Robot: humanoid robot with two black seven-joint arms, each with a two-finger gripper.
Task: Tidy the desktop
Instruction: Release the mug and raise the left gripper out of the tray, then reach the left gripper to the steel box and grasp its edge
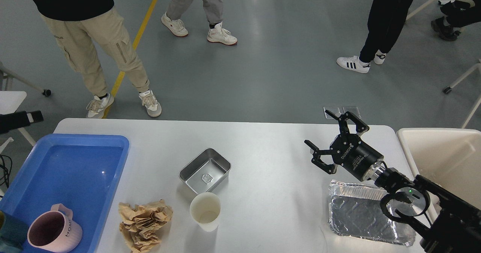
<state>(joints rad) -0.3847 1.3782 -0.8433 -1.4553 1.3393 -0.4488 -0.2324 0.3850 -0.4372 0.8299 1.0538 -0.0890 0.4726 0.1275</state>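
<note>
Crumpled brown paper, a white paper cup and a shiny rectangular steel tin are sitting near the front middle of the desktop, a smooth, glossy white surface with rounded corners filling the lower view. Wrinkled foil tray is lying at the front right, while a blue plastic tray holding a pink mug is resting at the left. Reaching in from the lower right, the black right arm is angling up and leftward, its right claw spread wide above the surface, pinching nothing.
</note>
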